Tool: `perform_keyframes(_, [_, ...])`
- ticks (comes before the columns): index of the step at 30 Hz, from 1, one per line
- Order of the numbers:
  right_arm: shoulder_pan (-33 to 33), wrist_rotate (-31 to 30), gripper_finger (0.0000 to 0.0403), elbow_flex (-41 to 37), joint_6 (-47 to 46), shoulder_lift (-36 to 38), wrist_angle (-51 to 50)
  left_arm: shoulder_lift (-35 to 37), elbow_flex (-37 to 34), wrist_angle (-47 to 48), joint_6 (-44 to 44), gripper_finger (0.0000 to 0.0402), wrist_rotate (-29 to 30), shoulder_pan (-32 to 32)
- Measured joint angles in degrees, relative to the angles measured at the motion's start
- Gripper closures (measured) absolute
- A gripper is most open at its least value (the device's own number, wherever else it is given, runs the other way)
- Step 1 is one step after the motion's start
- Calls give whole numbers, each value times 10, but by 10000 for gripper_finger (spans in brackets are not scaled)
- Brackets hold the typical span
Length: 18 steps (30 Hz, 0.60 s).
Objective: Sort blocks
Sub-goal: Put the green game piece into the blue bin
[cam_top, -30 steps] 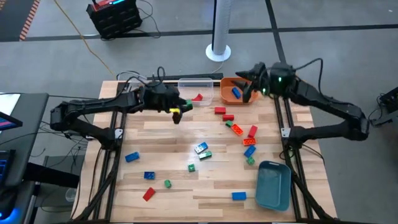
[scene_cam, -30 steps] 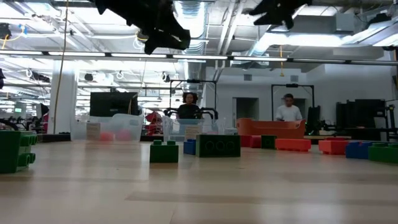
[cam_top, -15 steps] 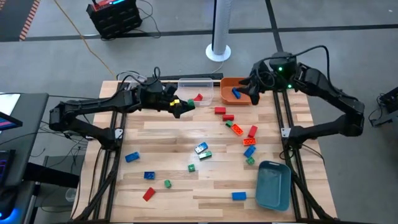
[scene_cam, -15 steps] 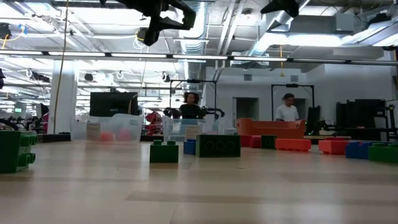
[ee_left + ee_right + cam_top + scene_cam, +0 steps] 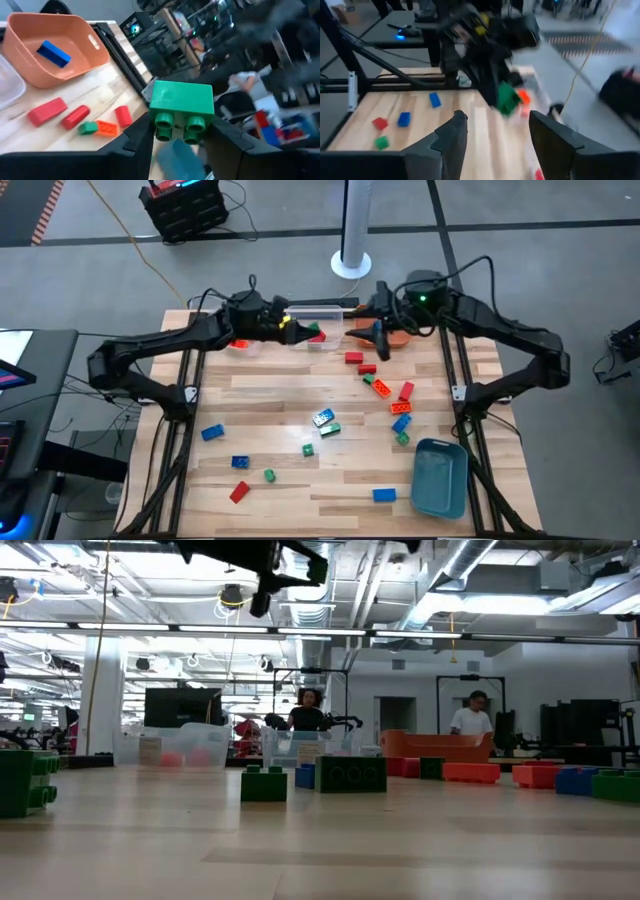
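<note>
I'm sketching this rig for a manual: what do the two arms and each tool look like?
Both arms are dark, slim and jointed, with black cables looping over them. The left tool has yellow markings just behind it; its fingers are broad, black and angular. The right tool sits ahead of a wrist with a small green light; its fingers are likewise dark, flat and chunky.

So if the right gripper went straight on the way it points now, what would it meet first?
Probably the left gripper with its green block, which sits straight ahead between the right gripper's open fingers; depth is hard to judge.
</note>
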<state>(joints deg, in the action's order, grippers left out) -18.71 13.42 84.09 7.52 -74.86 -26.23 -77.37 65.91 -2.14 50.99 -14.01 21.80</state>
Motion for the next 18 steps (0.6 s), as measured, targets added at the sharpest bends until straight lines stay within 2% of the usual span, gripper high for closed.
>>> perform_keyframes(6, [-2,-2,148,0,60,-6,22,-30,0,-100,75,262,-13,6])
perform_keyframes(11, [-5,-2,131,0,121,-7,25,-54,0,-195,123,262,-71,15])
perform_keyframes(18, [-5,-6,127,0,137,-8,48,-58,0,-232,132,262,-90,25])
